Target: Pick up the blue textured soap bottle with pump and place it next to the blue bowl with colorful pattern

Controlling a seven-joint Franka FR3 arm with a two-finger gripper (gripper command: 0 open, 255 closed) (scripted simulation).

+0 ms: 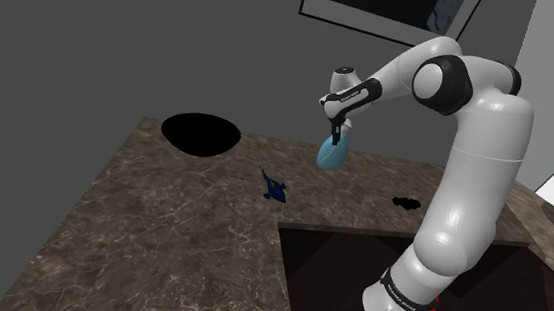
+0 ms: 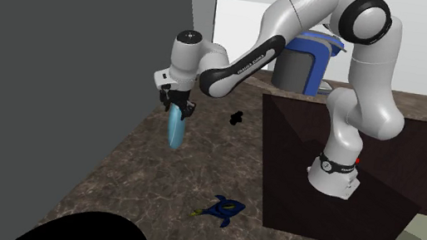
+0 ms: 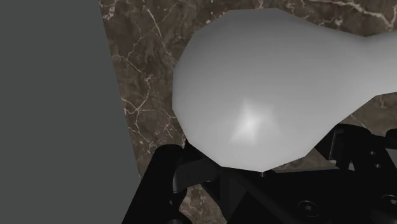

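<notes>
My gripper [image 1: 337,134] [image 2: 178,106] hangs above the marble counter [image 1: 179,233], shut on the top of a light blue soap bottle [image 1: 331,153] [image 2: 175,129] that dangles clear of the surface. In the wrist view the bottle [image 3: 254,95] looks pale grey, clasped between the fingers [image 3: 167,170]. A large bowl shape drawn pure black [image 1: 201,134] [image 2: 89,234] sits by the wall. A small blue crumpled-looking thing with green and yellow flecks [image 1: 276,189] [image 2: 222,210] lies on the counter between bowl shape and stand.
The dark brown stand box [image 1: 337,274] [image 2: 306,168] takes up the counter's corner under the arm. A small black object [image 1: 405,202] [image 2: 237,118] lies near it. A grey wall [image 1: 123,38] borders the counter. A blue and dark bin [image 2: 306,64] stands behind the arm.
</notes>
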